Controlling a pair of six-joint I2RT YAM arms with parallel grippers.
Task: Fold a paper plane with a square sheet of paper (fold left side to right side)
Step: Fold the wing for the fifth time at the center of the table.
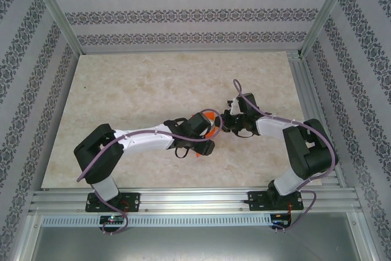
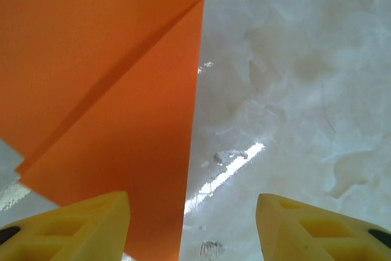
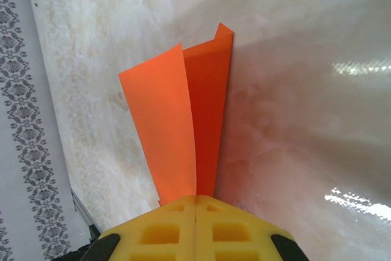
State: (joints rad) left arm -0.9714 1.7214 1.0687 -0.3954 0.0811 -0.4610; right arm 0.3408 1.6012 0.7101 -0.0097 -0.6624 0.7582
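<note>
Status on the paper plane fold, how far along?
Done: the thin bright orange sheet of paper already carries a diagonal crease. In hand: the right end effector is shut on it, two flaps splayed apart; the left end effector is open at the sheet's edge. Left: the flaps are not yet pressed into a slim dart.

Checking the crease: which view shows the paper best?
Left wrist: the paper is large and sharp, diagonal fold edge plain. Right wrist: two flaps, clamped in the right gripper. Top: a mostly hidden orange sliver.
</note>
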